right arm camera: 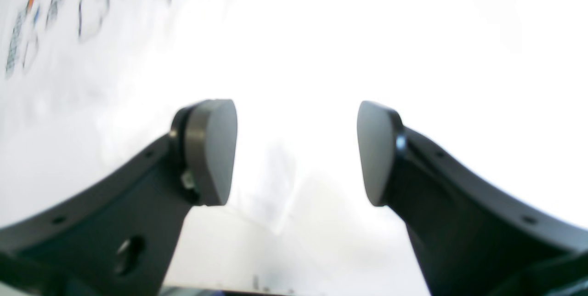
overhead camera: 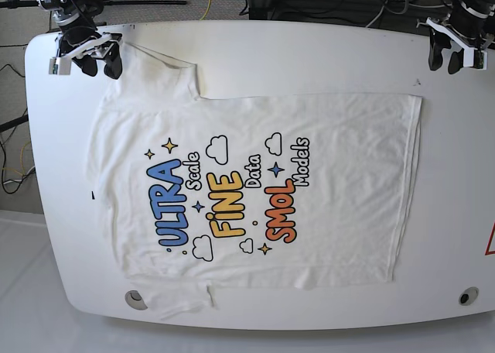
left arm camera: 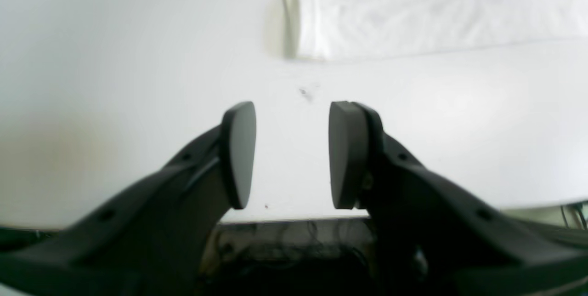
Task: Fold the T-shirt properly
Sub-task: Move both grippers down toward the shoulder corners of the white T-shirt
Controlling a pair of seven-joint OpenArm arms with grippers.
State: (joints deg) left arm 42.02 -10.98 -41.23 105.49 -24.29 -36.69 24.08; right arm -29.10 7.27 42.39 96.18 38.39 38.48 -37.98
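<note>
While T-shirt (overhead camera: 255,190) lies flat, right gripper (overhead camera: 102,63) hovers over its sleeve.

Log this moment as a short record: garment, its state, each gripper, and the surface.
garment: T-shirt, white, print side up
state: spread flat, no fold made yet
left gripper: jaws apart, nothing between them, over bare table beside the shirt's hem corner
right gripper: jaws apart, nothing between them, at the sleeve by the table's corner
surface: white table
</note>
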